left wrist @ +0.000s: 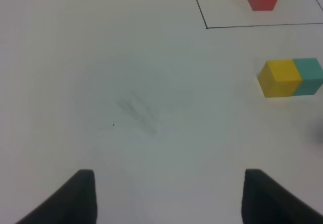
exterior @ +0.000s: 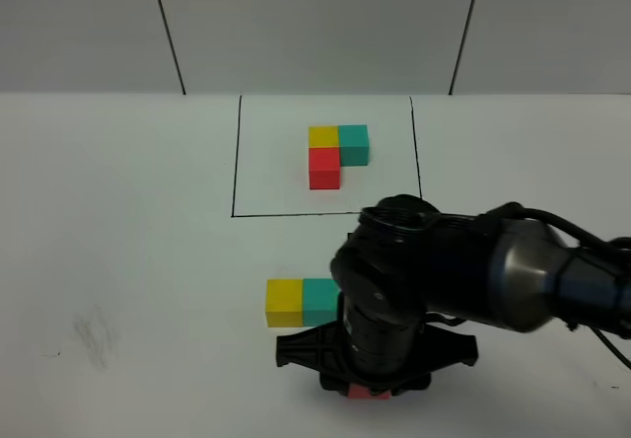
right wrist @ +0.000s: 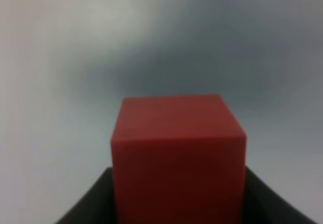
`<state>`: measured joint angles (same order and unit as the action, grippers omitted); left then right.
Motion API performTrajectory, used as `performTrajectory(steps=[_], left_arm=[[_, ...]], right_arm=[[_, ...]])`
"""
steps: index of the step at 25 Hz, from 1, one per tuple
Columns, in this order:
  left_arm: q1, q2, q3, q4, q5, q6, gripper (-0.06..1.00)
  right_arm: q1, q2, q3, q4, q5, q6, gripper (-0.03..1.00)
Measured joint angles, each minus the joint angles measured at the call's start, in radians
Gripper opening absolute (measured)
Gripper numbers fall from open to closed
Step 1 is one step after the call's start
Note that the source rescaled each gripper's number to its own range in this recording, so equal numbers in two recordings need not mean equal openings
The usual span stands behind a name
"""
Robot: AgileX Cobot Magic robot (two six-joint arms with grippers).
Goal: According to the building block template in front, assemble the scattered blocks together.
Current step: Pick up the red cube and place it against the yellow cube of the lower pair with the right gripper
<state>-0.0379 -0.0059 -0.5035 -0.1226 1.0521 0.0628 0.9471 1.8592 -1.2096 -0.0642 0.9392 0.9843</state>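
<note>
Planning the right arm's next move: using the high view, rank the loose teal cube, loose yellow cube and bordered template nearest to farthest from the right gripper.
1. Loose teal cube, just behind-left of the right gripper, which holds the red cube.
2. Loose yellow cube, touching teal's left side.
3. Template, farthest back, inside its rectangle.

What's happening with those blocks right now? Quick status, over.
Left tool open, empty. Right tool shut on red cube. Yellow cube and teal cube side by side, touching. Nothing blocking.
</note>
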Motion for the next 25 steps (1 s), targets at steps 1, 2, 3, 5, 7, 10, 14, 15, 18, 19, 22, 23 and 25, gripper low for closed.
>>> performTrajectory(steps=[1,2,3,5,7,10,14,15,18,19,22,23,25], left_arm=[[0.000,0.000,0.000,0.000,0.000,0.000,0.35],[0.000,0.000,0.000,0.000,0.000,0.000,0.35],[0.000,0.000,0.000,0.000,0.000,0.000,0.35],[0.000,0.000,0.000,0.000,0.000,0.000,0.35],[0.000,0.000,0.000,0.000,0.000,0.000,0.35],[0.000,0.000,0.000,0.000,0.000,0.000,0.35],[0.000,0.000,0.000,0.000,0.000,0.000,0.35],[0.000,0.000,0.000,0.000,0.000,0.000,0.35],[0.000,0.000,0.000,0.000,0.000,0.000,0.35],[0.000,0.000,0.000,0.000,0.000,0.000,0.35],[0.000,0.000,0.000,0.000,0.000,0.000,0.35],[0.000,0.000,0.000,0.000,0.000,0.000,0.35],[0.000,0.000,0.000,0.000,0.000,0.000,0.35]], right_arm=[[0.004,0.024,-0.022,0.009,-0.001,0.000,0.02],[0.013,0.040,-0.044,0.011,-0.011,0.000,0.02],[0.021,0.056,-0.061,0.009,-0.025,0.000,0.02],[0.043,0.071,-0.076,-0.003,-0.069,0.001,0.02],[0.061,0.077,-0.082,-0.024,-0.116,0.018,0.02],[0.080,0.091,-0.083,-0.047,-0.162,0.061,0.02],[0.092,0.147,-0.135,-0.053,-0.152,0.086,0.02],[0.093,0.167,-0.161,-0.053,-0.131,0.086,0.02],[0.093,0.226,-0.255,-0.060,-0.035,0.086,0.02],[0.093,0.246,-0.282,-0.062,-0.005,0.086,0.02],[0.093,0.289,-0.352,-0.064,0.065,0.086,0.02],[0.093,0.298,-0.362,-0.064,0.074,0.086,0.02],[0.093,0.311,-0.371,-0.064,0.076,0.086,0.02]])
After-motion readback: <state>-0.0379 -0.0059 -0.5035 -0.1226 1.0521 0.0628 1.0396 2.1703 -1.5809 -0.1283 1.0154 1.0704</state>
